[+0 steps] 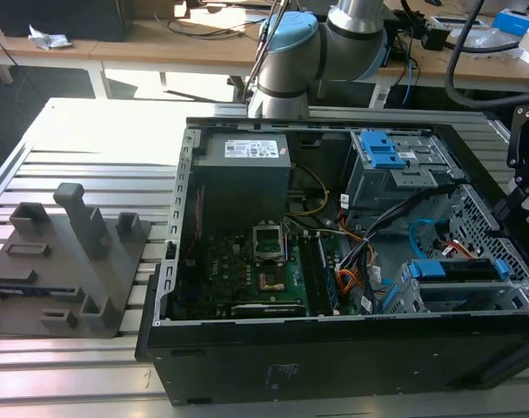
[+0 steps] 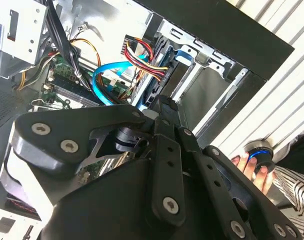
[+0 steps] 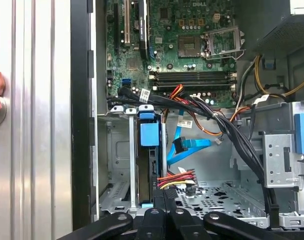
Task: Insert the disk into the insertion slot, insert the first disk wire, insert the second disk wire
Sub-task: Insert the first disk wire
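gripper (image 3: 165,200): being held pressed together, seemingly pinching nothing | disk (image 3: 149,135): being seen seated edge-on in insertion slot (image 3: 119,150), directly ahead of gripper, long axis running straight away | blue data cable (image 3: 189,147): dangling alongside

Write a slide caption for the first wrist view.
Open computer case: the disk seated in the insertion slot, the end effector close by, a blue cable beside it.

disk (image 1: 456,269) in insertion slot (image 1: 447,300) (exterior view's right end of PC case (image 1: 334,357)), mobo (image 1: 247,261) beside it
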`<control>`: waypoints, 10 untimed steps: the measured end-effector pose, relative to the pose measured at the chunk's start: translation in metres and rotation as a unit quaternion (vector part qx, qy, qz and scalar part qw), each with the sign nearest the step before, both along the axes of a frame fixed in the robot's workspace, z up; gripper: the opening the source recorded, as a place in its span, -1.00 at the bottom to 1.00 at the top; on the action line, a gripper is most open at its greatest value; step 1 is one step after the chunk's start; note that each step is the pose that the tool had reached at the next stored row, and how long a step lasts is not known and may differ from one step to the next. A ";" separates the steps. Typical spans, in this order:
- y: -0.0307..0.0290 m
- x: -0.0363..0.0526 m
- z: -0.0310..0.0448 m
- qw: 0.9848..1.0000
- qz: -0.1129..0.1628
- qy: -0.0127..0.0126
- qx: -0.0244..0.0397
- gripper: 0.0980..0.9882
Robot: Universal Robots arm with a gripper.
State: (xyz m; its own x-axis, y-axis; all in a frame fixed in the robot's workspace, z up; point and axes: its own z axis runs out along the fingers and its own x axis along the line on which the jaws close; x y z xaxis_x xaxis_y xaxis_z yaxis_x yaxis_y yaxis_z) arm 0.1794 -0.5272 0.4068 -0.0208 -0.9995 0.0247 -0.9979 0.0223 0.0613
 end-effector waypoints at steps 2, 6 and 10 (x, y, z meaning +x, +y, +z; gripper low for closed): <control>0.0000 0.0000 0.0043 1.000 0.000 0.000 0.000 -0.98; 0.0000 0.0000 0.0095 1.000 0.000 0.000 0.000 -0.98; 0.0000 0.0000 0.0109 1.000 0.000 0.000 0.000 -0.98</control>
State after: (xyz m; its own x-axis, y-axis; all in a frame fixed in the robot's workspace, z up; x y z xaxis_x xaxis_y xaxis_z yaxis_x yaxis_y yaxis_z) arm 0.1794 -0.5271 0.4176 -0.0208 -0.9995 0.0245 -0.9979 0.0223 0.0613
